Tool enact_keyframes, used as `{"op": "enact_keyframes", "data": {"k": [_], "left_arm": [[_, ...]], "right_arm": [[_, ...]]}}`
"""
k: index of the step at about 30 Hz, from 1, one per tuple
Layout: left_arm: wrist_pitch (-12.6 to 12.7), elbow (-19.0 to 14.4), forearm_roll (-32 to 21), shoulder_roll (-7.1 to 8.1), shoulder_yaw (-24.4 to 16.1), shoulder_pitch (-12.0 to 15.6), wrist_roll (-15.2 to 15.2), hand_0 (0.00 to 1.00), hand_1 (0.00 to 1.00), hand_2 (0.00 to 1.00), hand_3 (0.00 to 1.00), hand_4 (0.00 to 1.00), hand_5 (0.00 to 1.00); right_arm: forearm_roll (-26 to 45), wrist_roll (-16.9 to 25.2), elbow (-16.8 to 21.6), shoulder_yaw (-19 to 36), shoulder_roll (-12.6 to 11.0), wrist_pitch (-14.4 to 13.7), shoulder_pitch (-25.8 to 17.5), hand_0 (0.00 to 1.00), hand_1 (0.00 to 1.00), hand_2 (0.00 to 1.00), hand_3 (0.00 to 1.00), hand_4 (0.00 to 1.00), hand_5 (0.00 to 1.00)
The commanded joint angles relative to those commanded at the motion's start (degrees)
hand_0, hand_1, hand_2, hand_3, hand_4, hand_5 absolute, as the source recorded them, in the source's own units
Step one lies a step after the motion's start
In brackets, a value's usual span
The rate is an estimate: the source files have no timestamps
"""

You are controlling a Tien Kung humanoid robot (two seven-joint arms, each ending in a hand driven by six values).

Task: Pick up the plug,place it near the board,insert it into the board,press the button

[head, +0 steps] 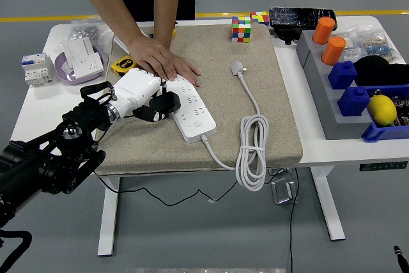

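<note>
A white power strip [192, 110] lies on the beige mat, its cord running to a coil [253, 148] and a white plug [238, 67] at the end. My left hand [137, 94] is shut on a black plug [167, 101] and holds it against the strip's left edge. A person's hand [165, 62] lies flat on the strip's far end and holds it down. My right hand is out of view.
A beige mat [281, 126] covers the table's middle. A bowl with white sockets [80, 62], a breaker [35, 68] and a tape measure [123, 64] are at the left. Rubik's cubes [241, 29] stand at the back. A grey rack with orange and blue parts [342, 68] and a lemon [382, 109] are at the right.
</note>
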Motion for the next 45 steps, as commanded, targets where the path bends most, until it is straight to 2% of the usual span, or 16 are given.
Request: {"op": "enact_keyframes", "data": {"k": [16,17,22,23,28,29,34,35,45], "left_arm": [[-0.4,0.2,0.0,0.03,0.1,-0.2,0.1,0.513,0.546,0.408,0.385,0.592,0.253],[-0.6,0.2,0.0,0.04,0.1,-0.2,0.1,0.53,0.581,0.508,0.486,0.63,0.278],[-1.6,0.2,0.0,0.07,0.2,-0.4,0.2,0.53,0.581,0.508,0.486,0.63,0.278],[-1.7,0.2,0.0,0.08,0.2,-0.4,0.3,0.605,0.679,0.578,0.543,0.861,0.372],[-2.9,0.3,0.0,0.04,0.1,-0.7,0.4,0.605,0.679,0.578,0.543,0.861,0.372],[-3.0,0.3,0.0,0.02,0.1,-0.7,0.4,0.693,0.755,0.697,0.693,0.979,0.452],[-3.5,0.4,0.0,-0.08,-0.1,-1.0,0.3,0.693,0.755,0.697,0.693,0.979,0.452],[-3.6,0.5,0.0,-0.12,-0.1,-1.2,0.3,0.738,0.781,0.724,0.766,0.998,0.514],[-3.7,0.6,0.0,-0.44,-0.3,-1.6,0.3,0.745,0.789,0.733,0.793,0.998,0.535]], "right_arm": [[0.1,0.0,0.0,0.0,-0.1,0.0,-0.2,0.95,0.886,0.83,0.857,0.998,0.998],[0.1,0.0,0.0,0.0,-0.1,0.0,-0.2,0.949,0.886,0.83,0.857,0.998,0.998],[0.2,0.0,0.0,0.0,-0.2,-0.1,-0.2,0.949,0.886,0.83,0.857,0.998,0.998],[0.2,0.0,0.0,0.0,-0.2,-0.1,-0.1,0.948,0.886,0.83,0.858,0.998,0.998],[0.2,0.1,0.0,0.1,-0.1,-0.1,0.0,0.948,0.886,0.83,0.858,0.998,0.998],[0.2,0.1,0.0,0.1,-0.1,-0.1,0.0,0.947,0.886,0.83,0.858,0.998,0.998],[0.3,0.1,0.0,0.1,-0.1,-0.1,0.0,0.947,0.886,0.83,0.858,0.998,0.998],[0.3,0.1,0.0,0.2,-0.1,-0.1,0.1,0.946,0.886,0.83,0.858,0.998,0.998],[0.3,0.1,-0.1,0.3,-0.1,-0.2,0.1,0.947,0.886,0.831,0.858,0.998,0.998]]}}
